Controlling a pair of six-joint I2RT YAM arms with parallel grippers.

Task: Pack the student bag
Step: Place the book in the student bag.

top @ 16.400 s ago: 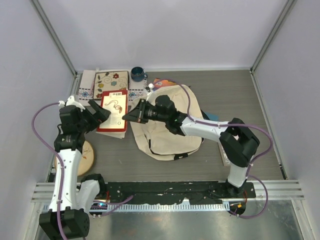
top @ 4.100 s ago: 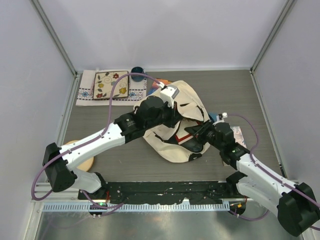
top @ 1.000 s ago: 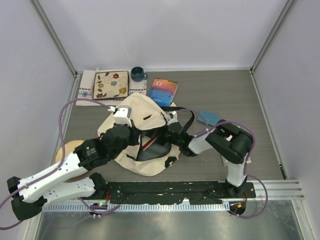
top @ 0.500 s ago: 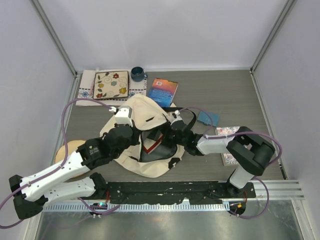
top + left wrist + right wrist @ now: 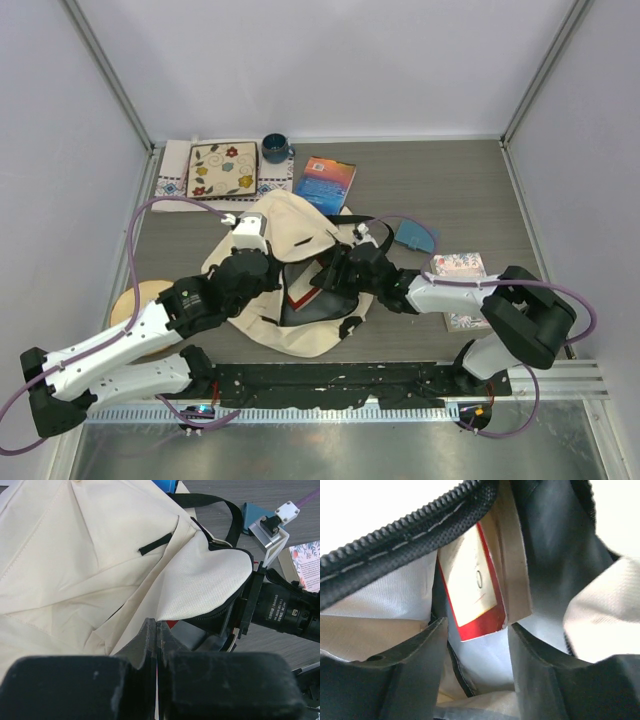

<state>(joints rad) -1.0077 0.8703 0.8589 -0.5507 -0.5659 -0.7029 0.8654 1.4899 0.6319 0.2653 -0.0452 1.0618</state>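
Observation:
The cream student bag [image 5: 290, 225] lies mid-table with its zipped mouth held open toward the right. My left gripper [image 5: 270, 272] is shut on the bag's fabric edge at the mouth [image 5: 157, 628], lifting the top flap [image 5: 75, 555]. My right gripper [image 5: 330, 272] reaches into the mouth from the right. In the right wrist view, its gripper [image 5: 477, 650] stands open with nothing between the fingers [image 5: 415, 655]. A red-and-white book [image 5: 472, 592] lies inside the bag just beyond the fingertips, and it also shows in the opening from above [image 5: 298, 292].
A blue book [image 5: 326, 182] lies behind the bag and a teal item [image 5: 415, 236] to its right. A floral notebook [image 5: 457, 265] sits by my right forearm. A mug [image 5: 276, 149] and patterned mat [image 5: 222, 167] are at the back left, and a wooden disc [image 5: 135, 300] lies under my left arm.
My right arm's elbow has swung out to the right, uncovering the floral notebook, while its gripper stayed at the bag's mouth. The left gripper kept its hold; the bag barely shifted.

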